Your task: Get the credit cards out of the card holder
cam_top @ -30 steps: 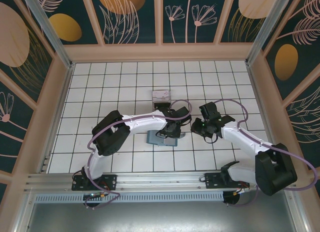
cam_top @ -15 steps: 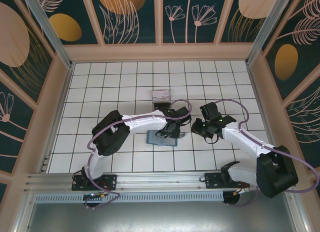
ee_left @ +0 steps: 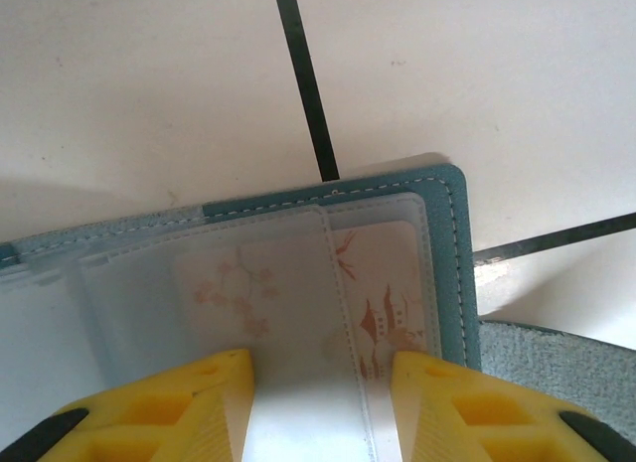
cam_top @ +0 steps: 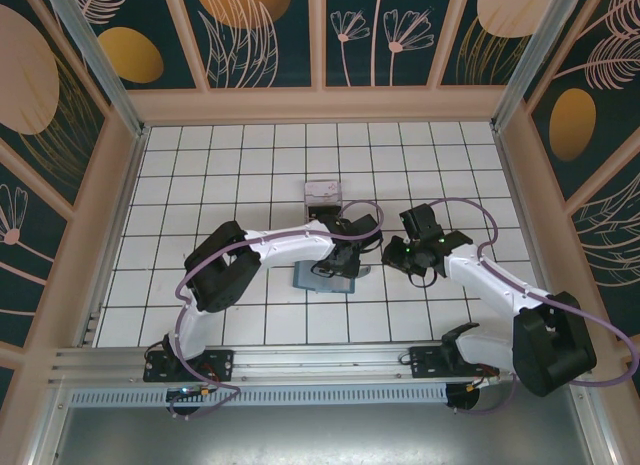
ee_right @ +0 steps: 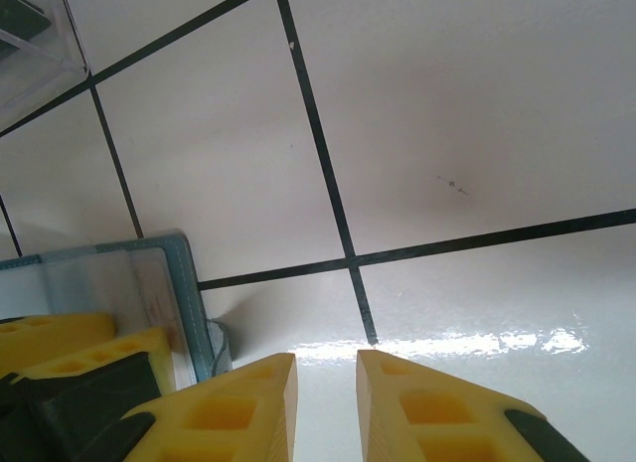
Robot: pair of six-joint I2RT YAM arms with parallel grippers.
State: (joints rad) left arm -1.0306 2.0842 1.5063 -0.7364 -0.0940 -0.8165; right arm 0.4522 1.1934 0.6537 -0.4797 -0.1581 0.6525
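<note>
L claw [ee_left: 318, 373] widened, teal holder [ee_left: 298, 199], pale card [ee_left: 383, 303]

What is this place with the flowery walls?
Probably a robot practice booth: left arm and right arm bolted by a metal rail, white tiled floor, flower-patterned wall panels all around.

left arm [cam_top: 280, 247] bends inward, jaws parted; right arm [cam_top: 490, 280] likewise, jaws narrowly apart, empty.
</note>
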